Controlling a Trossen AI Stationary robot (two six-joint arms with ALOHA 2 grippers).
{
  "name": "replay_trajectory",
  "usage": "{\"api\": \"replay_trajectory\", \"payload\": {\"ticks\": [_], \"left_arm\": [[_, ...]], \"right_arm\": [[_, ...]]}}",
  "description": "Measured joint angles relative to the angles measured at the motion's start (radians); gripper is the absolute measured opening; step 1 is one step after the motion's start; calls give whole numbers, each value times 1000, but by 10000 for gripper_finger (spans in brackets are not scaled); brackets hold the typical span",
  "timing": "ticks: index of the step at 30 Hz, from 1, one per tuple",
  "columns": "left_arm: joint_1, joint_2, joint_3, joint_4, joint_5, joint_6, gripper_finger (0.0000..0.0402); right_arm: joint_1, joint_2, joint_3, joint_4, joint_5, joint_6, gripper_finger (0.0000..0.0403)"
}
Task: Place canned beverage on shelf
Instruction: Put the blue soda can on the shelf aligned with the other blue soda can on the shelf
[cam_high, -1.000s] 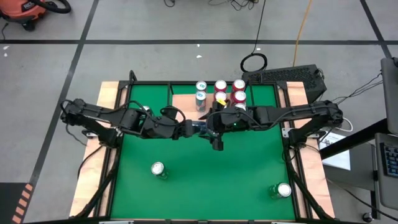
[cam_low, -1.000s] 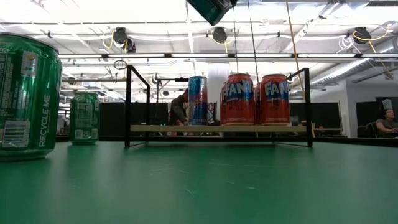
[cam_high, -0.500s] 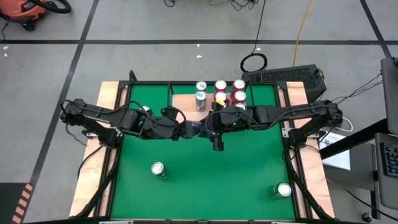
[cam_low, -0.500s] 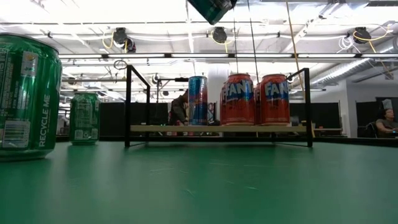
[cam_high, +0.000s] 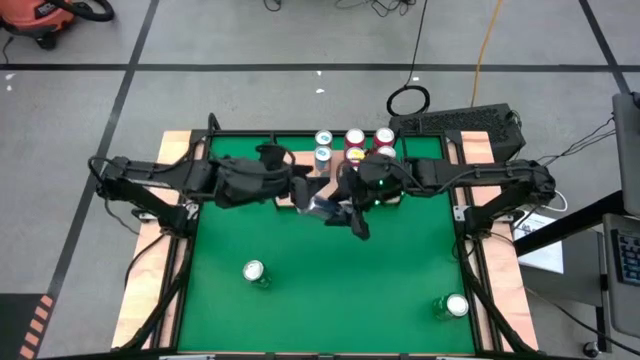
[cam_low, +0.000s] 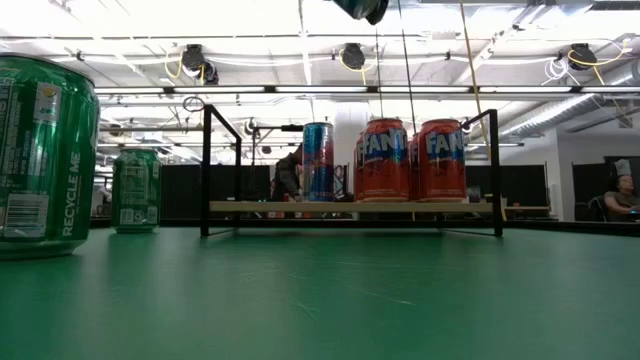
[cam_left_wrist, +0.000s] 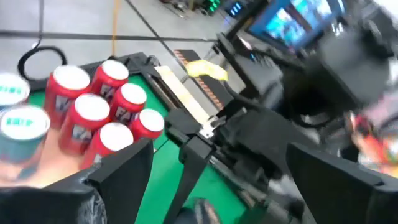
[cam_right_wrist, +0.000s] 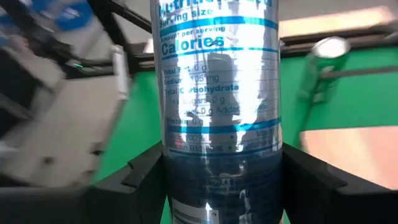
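We see the right tool (cam_right_wrist: 217, 186) gripping a silver-blue can (cam_right_wrist: 216, 106) at frame centre, just below the shelf (cam_high: 300, 160); the left tool (cam_left_wrist: 211, 186) stands open beside it.

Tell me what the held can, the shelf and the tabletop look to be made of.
Held can in the right hand: thin shiny metal, likely aluminium, with mirror-like reflections under blue print. Shelf: pale wooden board inside a thin matte black rail, probably metal. Tabletop: flat matte green covering, material unclear.
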Motion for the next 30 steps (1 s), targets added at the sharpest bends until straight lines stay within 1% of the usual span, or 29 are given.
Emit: {"api": "replay_trajectory", "payload": {"ticks": [4,10,13,16,18,20,23,27,28,30], "left_arm": [[61,-6,45,-1,119,149,369],[140,-17,69,-8,306,289,368],[177,-18,69,-51,355,300,368],[222,-19,69,-117,423,236,368],[247,-18,69,-145,473,220,368],[262,-18,69,-151,507,236,368],[279,-19,69,-150,556,267,368],[314,-19,69,-166,697,270,368],[320,-19,69,-174,714,270,368],[332,-19,69,-198,715,271,368]], "right_arm": [[-56,0,0,10,-140,100,231],[-152,-2,0,55,-382,249,233],[-191,-2,0,59,-476,293,233],[-224,-2,0,59,-567,328,233],[-245,-2,0,59,-625,352,234],[-267,-2,0,59,-662,370,234],[-297,-2,0,59,-686,386,234],[-324,-2,0,59,-690,397,234],[-328,-2,0,59,-700,397,234],[-335,-2,0,59,-713,397,234]]}}
